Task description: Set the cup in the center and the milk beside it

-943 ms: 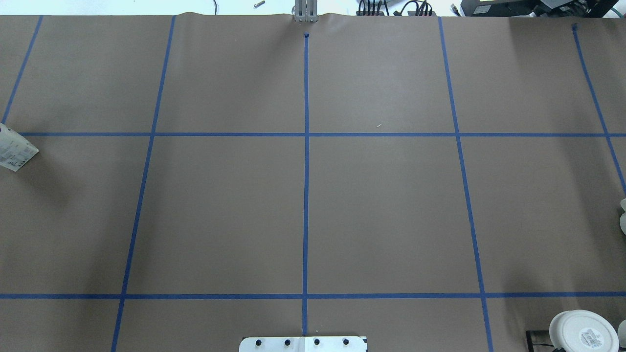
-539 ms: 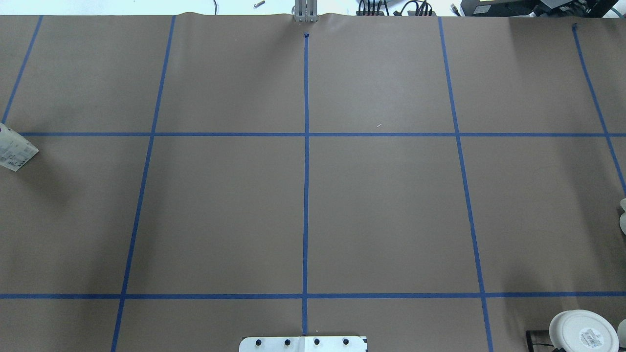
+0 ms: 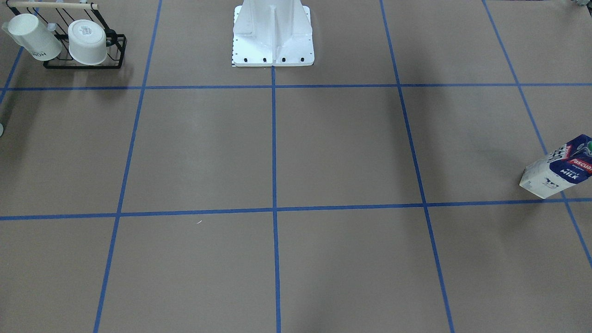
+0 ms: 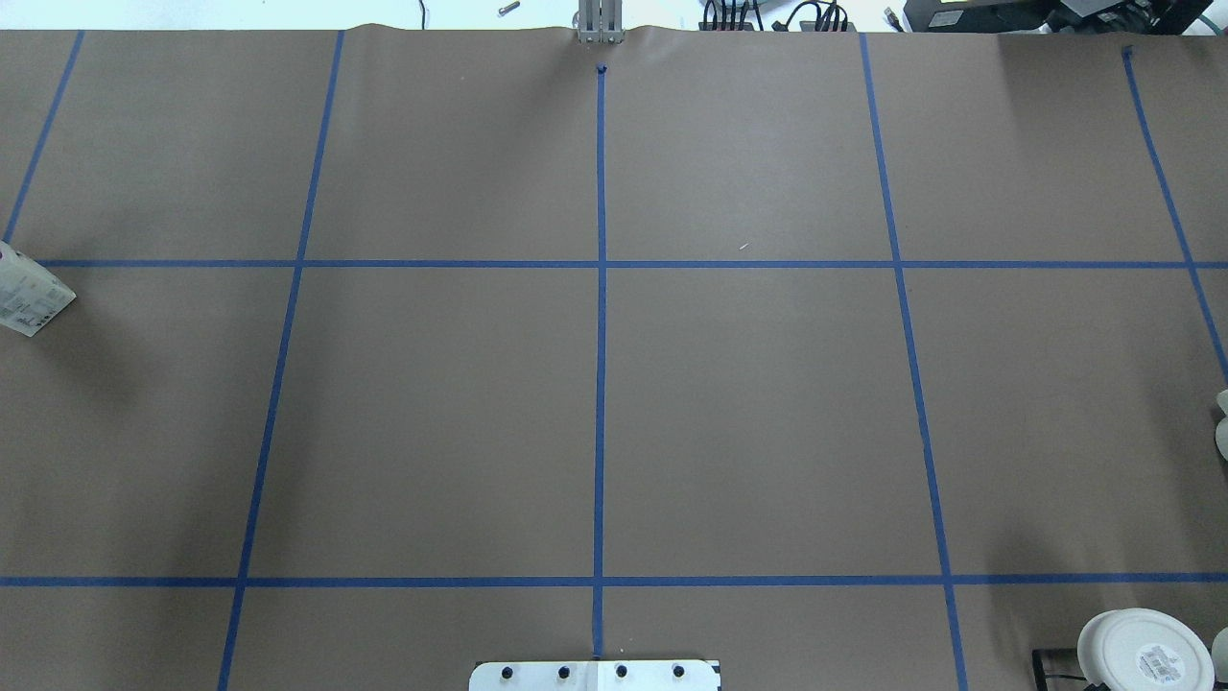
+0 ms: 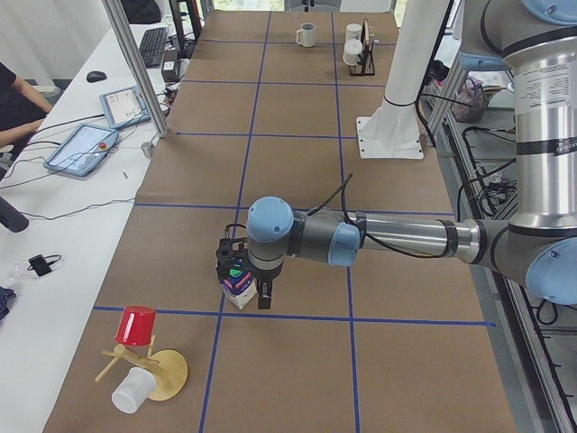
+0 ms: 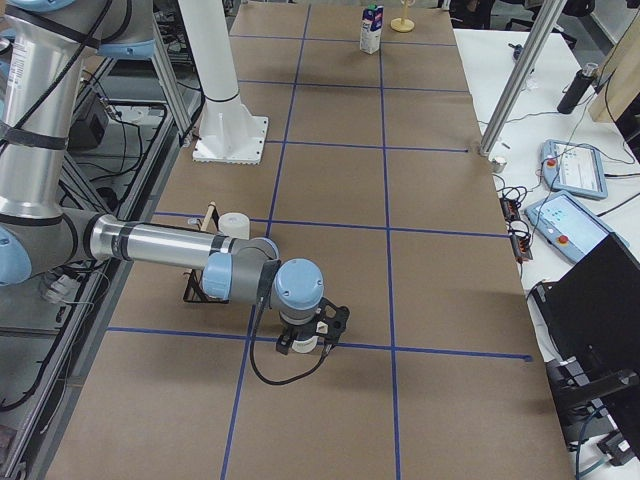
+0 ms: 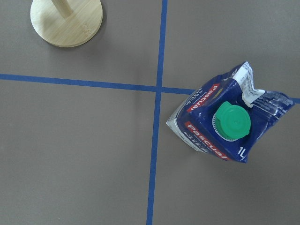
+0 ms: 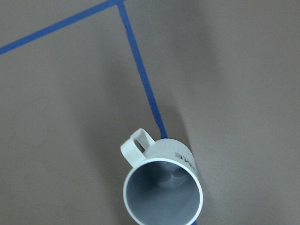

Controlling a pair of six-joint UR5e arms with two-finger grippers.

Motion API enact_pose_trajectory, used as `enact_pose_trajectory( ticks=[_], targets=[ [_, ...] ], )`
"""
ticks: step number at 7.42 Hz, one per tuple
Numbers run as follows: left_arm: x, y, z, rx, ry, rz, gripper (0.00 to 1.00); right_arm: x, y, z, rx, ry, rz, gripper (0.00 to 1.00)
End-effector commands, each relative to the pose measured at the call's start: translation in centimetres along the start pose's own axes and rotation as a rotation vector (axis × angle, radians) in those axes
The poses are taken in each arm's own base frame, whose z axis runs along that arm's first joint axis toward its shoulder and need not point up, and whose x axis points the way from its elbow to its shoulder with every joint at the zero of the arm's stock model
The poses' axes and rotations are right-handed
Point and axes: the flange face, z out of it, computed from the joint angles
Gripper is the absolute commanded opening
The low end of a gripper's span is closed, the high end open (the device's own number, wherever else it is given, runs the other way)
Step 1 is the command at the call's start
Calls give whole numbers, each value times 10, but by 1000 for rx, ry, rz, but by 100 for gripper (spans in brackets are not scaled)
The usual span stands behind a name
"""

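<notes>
**A:** Where is the milk?

**B:** The milk (image 3: 557, 169) stands upright near the end of the worktop (image 3: 347, 148) on the robot's left. Its green cap (image 7: 230, 121) faces up. It sits just beside a crossing of blue tape (image 3: 185, 212), well apart from the center (image 3: 274, 209). A round wooden stand (image 7: 66, 21) is near it, closer to that end's edge.

**A:** And the left gripper?

**B:** The left gripper (image 5: 242, 287) hangs low over the milk, with a dark finger showing on each side of it. Only a side view shows this, so I cannot tell how far apart the fingers are or whether they press on the milk.

**A:** Where is the cup?

**B:** The cup (image 8: 163, 187) stands mouth up near the opposite end of the worktop, on the robot's right, also well apart from the center. It rests on a line of blue tape, and its grey inside is visible. A black wire rack (image 3: 83, 51) sits near that end, by the corner on the robot's side.

**A:** And the right gripper?

**B:** The right gripper (image 6: 308, 342) is down at the cup. Again only a side view shows it, so I cannot tell whether it is spread or closed on the cup
</notes>
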Motion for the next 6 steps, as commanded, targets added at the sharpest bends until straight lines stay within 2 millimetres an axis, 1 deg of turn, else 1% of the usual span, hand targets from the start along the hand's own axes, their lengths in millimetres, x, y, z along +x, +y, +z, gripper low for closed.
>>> enact_pose_trajectory(
  ticks=[1,2,3,4,5,6],
  targets=[
    [1,0,-1,1,0,-2,98,13,-2,11,17,27,20,100],
    [0,-2,0,0,-1,-1,98,13,-17,17,39,19,18,100],
    [0,-2,0,0,-1,-4,98,14,-25,34,51,16,11,100],
    [-2,-1,2,-3,-1,-6,98,1,-26,39,78,-1,38,100],
    [-1,-2,2,-4,-3,-5,98,0,-26,51,71,1,35,100],
    [-5,-3,6,-10,-4,-7,98,1,-26,55,72,-7,24,100]
  ],
)
